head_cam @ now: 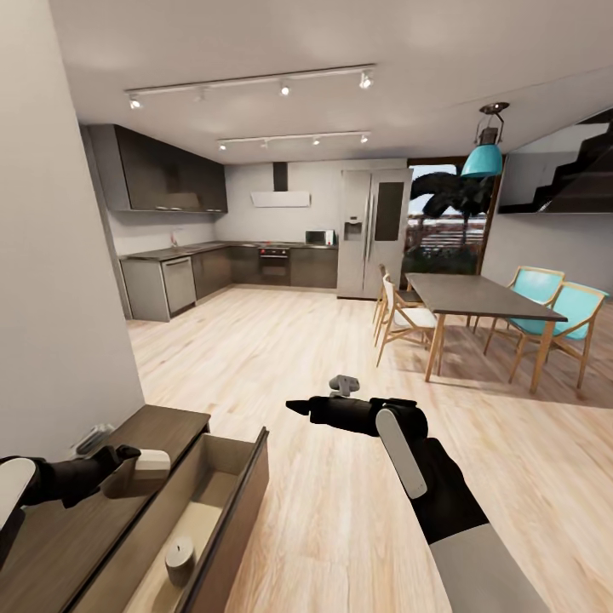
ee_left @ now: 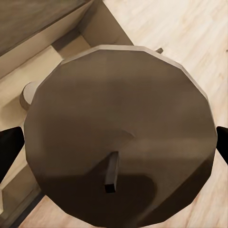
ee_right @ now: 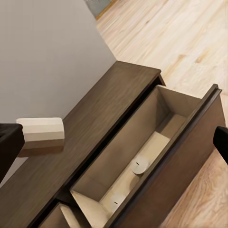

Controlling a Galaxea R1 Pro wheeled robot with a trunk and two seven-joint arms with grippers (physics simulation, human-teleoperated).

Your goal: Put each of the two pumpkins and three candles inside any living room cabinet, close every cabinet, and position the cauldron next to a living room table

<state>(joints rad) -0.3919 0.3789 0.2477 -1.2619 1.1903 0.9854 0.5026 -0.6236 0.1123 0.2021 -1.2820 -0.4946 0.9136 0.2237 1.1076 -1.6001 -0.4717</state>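
Note:
My left gripper (head_cam: 128, 470) is shut on a cream-white candle (head_cam: 155, 464), held over the top of the dark brown cabinet (head_cam: 162, 426) beside its open drawer (head_cam: 223, 502). In the left wrist view the candle's wick end (ee_left: 118, 128) is close up, with the drawer beneath it. Two more candles (ee_right: 139, 165) (ee_right: 115, 200) stand on the pale drawer floor; one of them (head_cam: 180, 558) is in the head view. My right gripper (head_cam: 294, 407) hangs open and empty over the floor, right of the drawer. The pumpkins, cauldron and coffee table are out of view.
A white wall (head_cam: 51, 255) runs along the cabinet's far side. A dark dining table (head_cam: 477, 296) with teal chairs (head_cam: 566, 319) stands at the right. The grey kitchen (head_cam: 213, 268) is at the back, across light wood floor (head_cam: 281, 340).

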